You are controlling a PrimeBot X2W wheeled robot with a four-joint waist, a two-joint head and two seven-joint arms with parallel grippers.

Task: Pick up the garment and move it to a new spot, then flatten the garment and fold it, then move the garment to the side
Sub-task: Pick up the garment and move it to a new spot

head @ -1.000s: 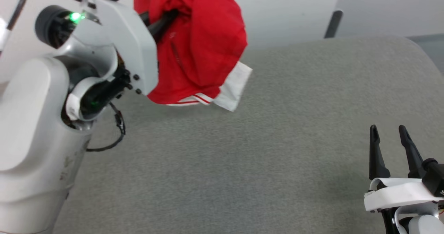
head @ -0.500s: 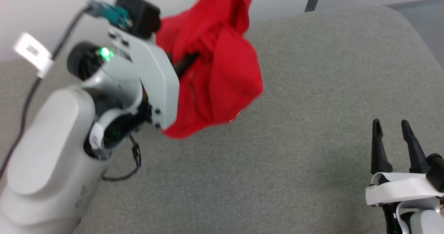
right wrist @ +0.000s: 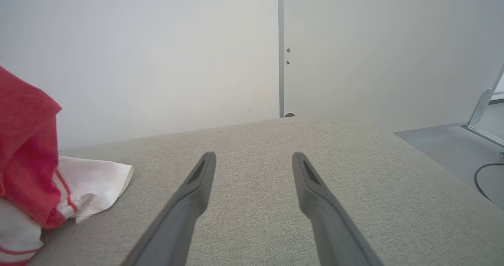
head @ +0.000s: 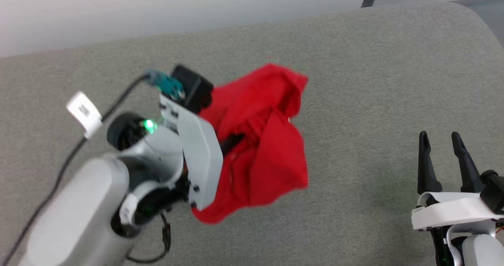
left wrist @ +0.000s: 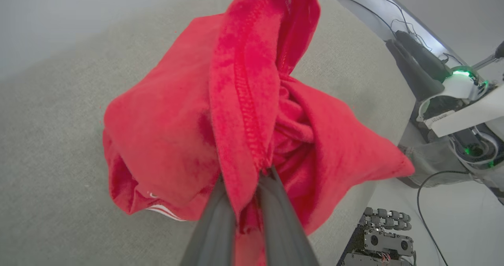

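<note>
Counts, from 9 o'clock across to 3 in the head view: one white tag point(head: 84, 113) on one dark cable point(head: 59, 175), one left arm point(head: 78, 207), one garment point(head: 271, 155), one right arm point(head: 453, 214), all over one grey fabric worktop point(head: 374, 80). Each arm ends in two long dark fingers point(head: 427, 167)

Left arm reaches up from 8 o'clock. Its jaws are nearly closed, pinching a thick hemmed fold of the garment; the left wrist view shows one finger on either side of the stitched seam. The garment sits just below the centre of the head view, bunched into a loose, bright red lump that hangs from that grip over the worktop. Red-and-white striped trim point(left wrist: 161, 212) peeks from its underside at 7 o'clock in the left wrist view. In the right wrist view one white sleeve point(right wrist: 98, 183) at 8 o'clock trails down and appears to rest on the worktop. Right arm sits at 4 o'clock in the head view, well apart from the garment, its jaws wide and holding nothing
</note>
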